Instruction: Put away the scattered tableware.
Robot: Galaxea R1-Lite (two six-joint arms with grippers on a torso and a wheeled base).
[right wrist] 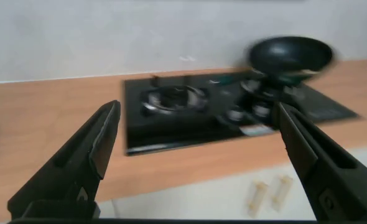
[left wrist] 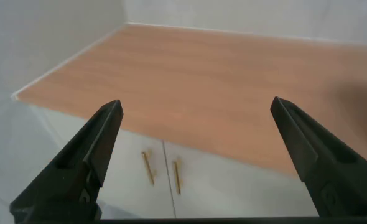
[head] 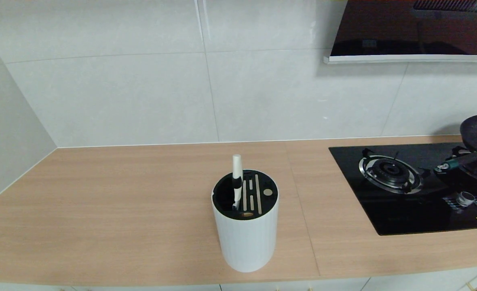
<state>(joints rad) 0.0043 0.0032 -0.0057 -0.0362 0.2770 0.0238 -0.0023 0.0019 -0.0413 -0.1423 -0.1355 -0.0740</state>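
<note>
Holder (head: pixel 245 226) by the worktop (head: pixel 101 202) front edge holds one utensil (head: pixel 237 165), perhaps a knife; left fingers (left wrist: pixel 78 168) and right fingers (right wrist: pixel 78 168) gape empty, so scan for strays first.

Utensil holder (head: pixel 246 236), hob (head: pixel 418 206) on countertop (head: pixel 121 194)

A white cylindrical cutlery holder (head: pixel 247 238) stands upright on the wooden tabletop (head: pixel 121 202), near its front edge. Its black top insert has several narrow slots, a small round hole and one open compartment. In that compartment a utensil (head: pixel 237 169) stands almost upright, its white handle with a black band rising above the rim
</note>
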